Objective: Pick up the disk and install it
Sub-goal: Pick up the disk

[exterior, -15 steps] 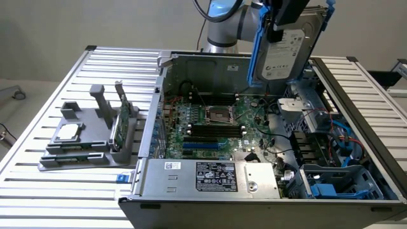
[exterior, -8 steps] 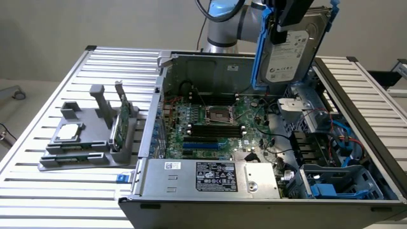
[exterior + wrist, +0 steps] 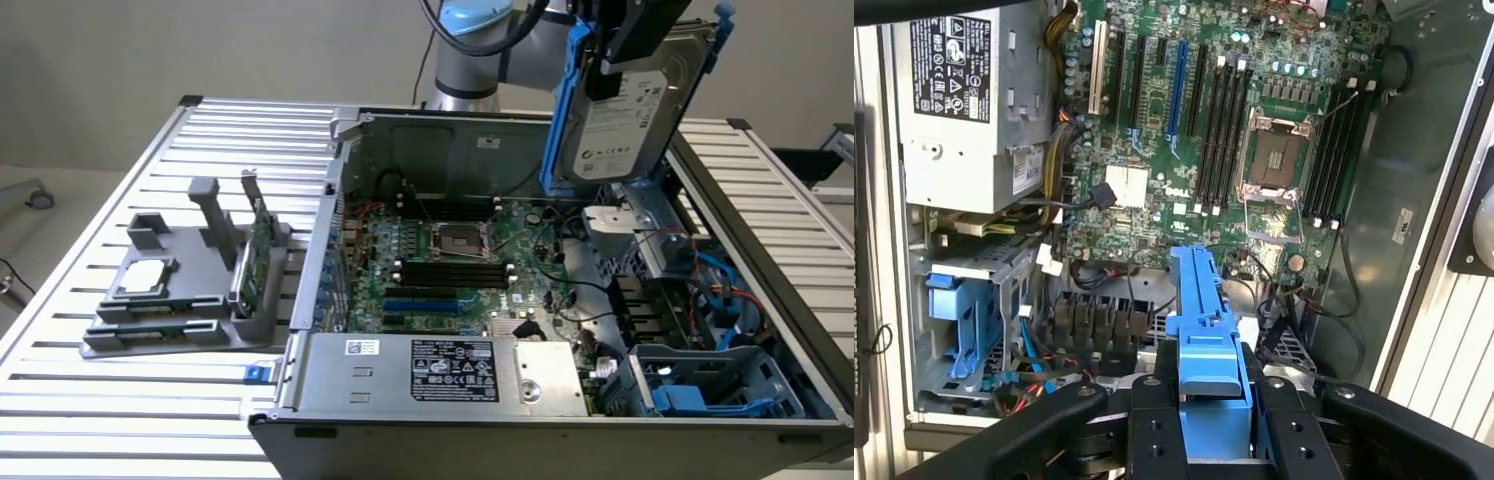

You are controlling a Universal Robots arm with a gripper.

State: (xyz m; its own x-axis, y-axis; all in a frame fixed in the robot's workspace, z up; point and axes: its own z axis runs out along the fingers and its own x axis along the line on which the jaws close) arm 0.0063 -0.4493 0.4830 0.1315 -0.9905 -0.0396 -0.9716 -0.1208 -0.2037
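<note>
Silver-grey rectangular disk (image 3: 627, 120), white printed label turned toward the near side, clipped in blue plastic frame (image 3: 565, 110) with rails along both long edges. Up in the air, stood on end, tilted a little with top leaning to the exterior view's right. Clamped at upper end by gripper (image 3: 638, 50), black fingers (image 3: 1154, 430) pressed on either side of the frame. Placed at far right of scene, over right half of open computer case (image 3: 400, 400), lower end close above the interior. From the wrist view, edge-on, blue rail pointing down into the case.
</note>
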